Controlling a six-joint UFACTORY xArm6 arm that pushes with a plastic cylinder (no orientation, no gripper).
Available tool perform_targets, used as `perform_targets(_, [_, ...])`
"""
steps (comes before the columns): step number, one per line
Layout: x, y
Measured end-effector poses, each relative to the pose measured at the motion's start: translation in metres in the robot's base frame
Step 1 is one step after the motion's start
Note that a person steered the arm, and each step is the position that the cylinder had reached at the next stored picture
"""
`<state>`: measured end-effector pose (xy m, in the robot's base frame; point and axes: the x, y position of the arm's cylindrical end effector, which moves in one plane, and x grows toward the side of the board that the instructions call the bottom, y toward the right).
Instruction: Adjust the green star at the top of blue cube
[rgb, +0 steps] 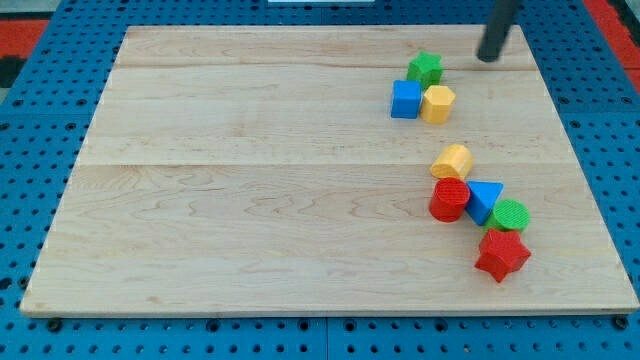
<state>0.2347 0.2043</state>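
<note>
One green star (424, 68) touching blue cube (406, 99), unlabelled

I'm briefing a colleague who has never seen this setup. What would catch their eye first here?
Probably the two bright clusters on the pale wooden board, both on the view's right. Near the top, a green star sits just above a blue cube and a yellow block. Lower down, a chain runs from another yellow block down to a red star. My tip stands right of the green star, apart from it.
</note>
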Motion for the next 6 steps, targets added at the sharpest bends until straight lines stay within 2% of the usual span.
perform_targets(1, [0.019, -0.012])
perform_targets(2, [0.062, -0.045])
perform_targets(3, [0.045, -0.013])
perform_targets(4, [0.004, -0.042])
perform_targets(5, [0.027, -0.098])
perform_targets(6, [0.080, -0.111])
